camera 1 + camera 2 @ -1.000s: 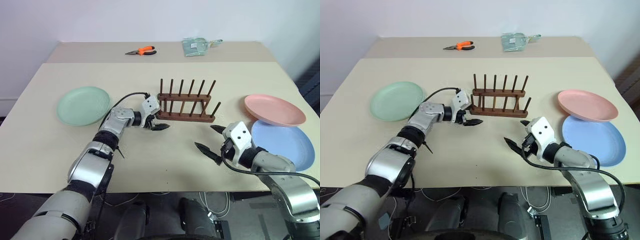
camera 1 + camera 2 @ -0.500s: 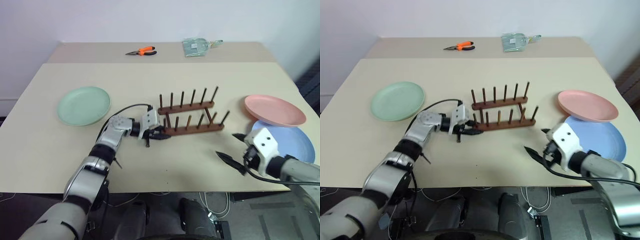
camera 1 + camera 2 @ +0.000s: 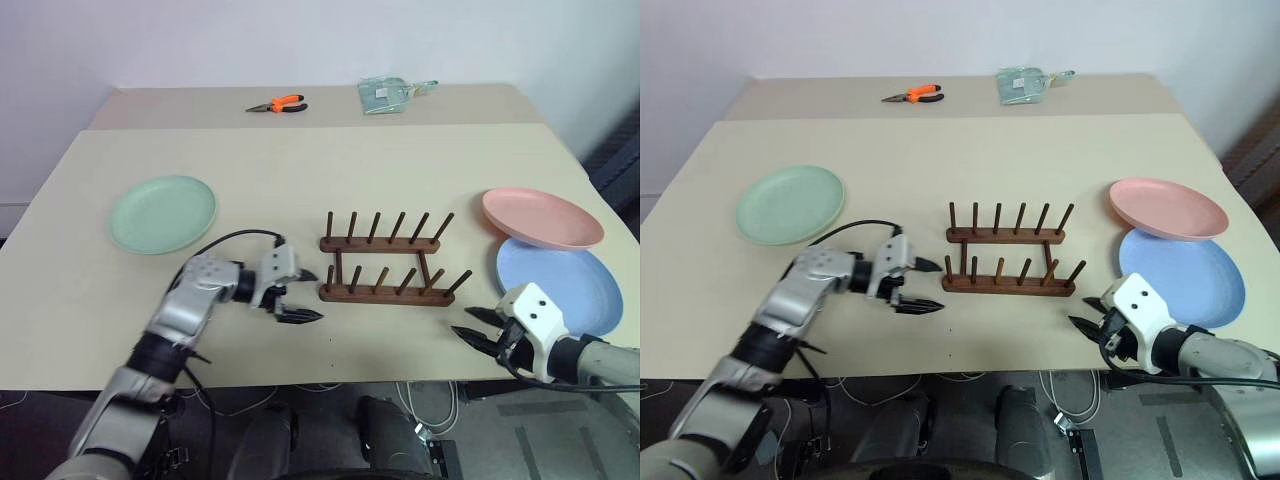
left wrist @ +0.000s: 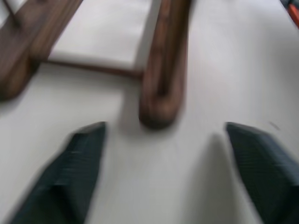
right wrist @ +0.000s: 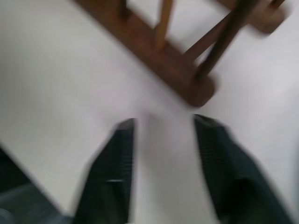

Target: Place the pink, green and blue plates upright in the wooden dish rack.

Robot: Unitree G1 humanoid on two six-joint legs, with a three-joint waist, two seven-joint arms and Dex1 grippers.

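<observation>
Left gripper (image 3: 301,295) stood with its two black fingers apart and nothing between them, just off the left end of the wooden dish rack (image 3: 385,283). In the left wrist view the near rail end lay between the spread fingertips, and I could not tell whether either touched it. My reading: it was placed to nudge or steady the rack at that end rather than to lift anything.

Right gripper (image 3: 478,327) sat low near the front table edge, off the rack's right end and just beside the blue plate (image 3: 560,283). A clear gap showed between its fingers (image 5: 114,161) in the right wrist view, narrower than the left pair's; it gripped nothing.

Rack position: centre of the beige table (image 3: 300,170), both peg rows upright, rails running left to right, no plate in any slot.

Plates all lay flat. The green plate (image 3: 163,212) was well to the left. The pink plate (image 3: 542,217) was at the right, its near rim overlapping the blue plate's far rim. Judged: no plate racked yet.

Off-task items on the far table: orange-handled pliers (image 3: 277,103) and a clear packet (image 3: 388,93).

No brand, label or legible writing was found on any item; anything printed on the packet was too small to read.
</observation>
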